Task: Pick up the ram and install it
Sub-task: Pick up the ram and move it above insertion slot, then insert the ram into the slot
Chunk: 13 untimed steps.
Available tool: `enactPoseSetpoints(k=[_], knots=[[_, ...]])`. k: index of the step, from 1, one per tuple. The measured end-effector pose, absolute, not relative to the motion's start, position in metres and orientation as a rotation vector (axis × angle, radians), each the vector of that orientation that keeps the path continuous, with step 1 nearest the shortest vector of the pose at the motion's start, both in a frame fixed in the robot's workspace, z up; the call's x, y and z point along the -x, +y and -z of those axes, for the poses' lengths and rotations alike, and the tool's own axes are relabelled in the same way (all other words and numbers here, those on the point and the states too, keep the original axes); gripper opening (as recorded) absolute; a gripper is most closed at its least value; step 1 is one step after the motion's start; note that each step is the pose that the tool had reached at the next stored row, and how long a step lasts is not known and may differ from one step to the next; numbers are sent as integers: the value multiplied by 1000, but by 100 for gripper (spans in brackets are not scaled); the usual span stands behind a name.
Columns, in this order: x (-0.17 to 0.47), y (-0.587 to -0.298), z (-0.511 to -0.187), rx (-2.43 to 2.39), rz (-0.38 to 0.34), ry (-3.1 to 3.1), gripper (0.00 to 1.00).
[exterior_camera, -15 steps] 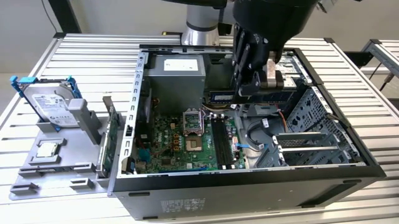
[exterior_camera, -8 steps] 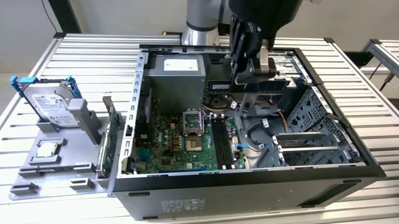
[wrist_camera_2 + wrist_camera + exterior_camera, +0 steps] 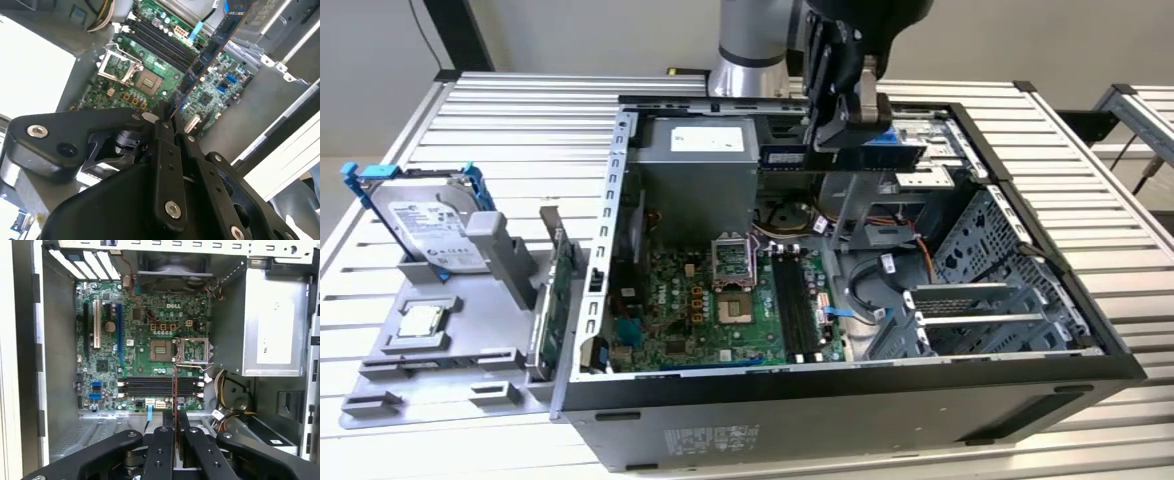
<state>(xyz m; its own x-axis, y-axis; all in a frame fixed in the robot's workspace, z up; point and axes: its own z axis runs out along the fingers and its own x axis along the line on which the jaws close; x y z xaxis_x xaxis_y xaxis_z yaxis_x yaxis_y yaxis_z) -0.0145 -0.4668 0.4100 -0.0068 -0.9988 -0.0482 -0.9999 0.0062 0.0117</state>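
Observation:
My gripper [image 3: 845, 140] hangs over the back part of the open computer case [image 3: 854, 400], shut on the ram [image 3: 781, 156]. The ram is a thin dark stick held level, above the motherboard [image 3: 707, 310]. In the second wrist view the ram [image 3: 212, 47] runs out from between the closed fingers [image 3: 162, 130], long edge toward the board. In the first wrist view the ram [image 3: 174, 395] shows edge-on as a thin line rising from the gripper [image 3: 175, 421], crossing the black memory slots [image 3: 150, 386]. The memory slots [image 3: 794, 300] lie well below the stick.
A hard drive in a blue frame [image 3: 427, 215] and a small chip [image 3: 420, 322] rest on the grey stand at the exterior view's left. A green card [image 3: 558, 300] stands beside the case wall. Inside are the power supply [image 3: 700, 150], cables [image 3: 867, 290] and a metal drive cage [image 3: 1001, 270].

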Motion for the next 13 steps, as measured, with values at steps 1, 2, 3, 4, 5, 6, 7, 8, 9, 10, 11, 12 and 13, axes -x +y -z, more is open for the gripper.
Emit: enactPoseSetpoints(k=[1,2,3,4,5,6,7,8,9,10,11,12,13], knots=[[15,-463,-410,2194,-68,2209,0],[15,-460,-410,2193,-71,2207,0],[15,-457,-410,2192,-73,2206,0],[15,-454,-410,2191,-76,2205,0],[15,-452,-410,2189,-79,2204,0],[15,-449,-410,2188,-81,2202,0],[15,-447,-410,2187,-84,2201,0],[15,-445,-410,2186,-86,2200,0],[15,-443,-410,2185,-89,2199,0],[15,-441,-410,2183,-92,2197,0],[15,-439,-410,2182,-94,2196,0],[14,-438,-410,2181,-96,2195,0],[14,-438,-410,2181,-96,2195,0]])
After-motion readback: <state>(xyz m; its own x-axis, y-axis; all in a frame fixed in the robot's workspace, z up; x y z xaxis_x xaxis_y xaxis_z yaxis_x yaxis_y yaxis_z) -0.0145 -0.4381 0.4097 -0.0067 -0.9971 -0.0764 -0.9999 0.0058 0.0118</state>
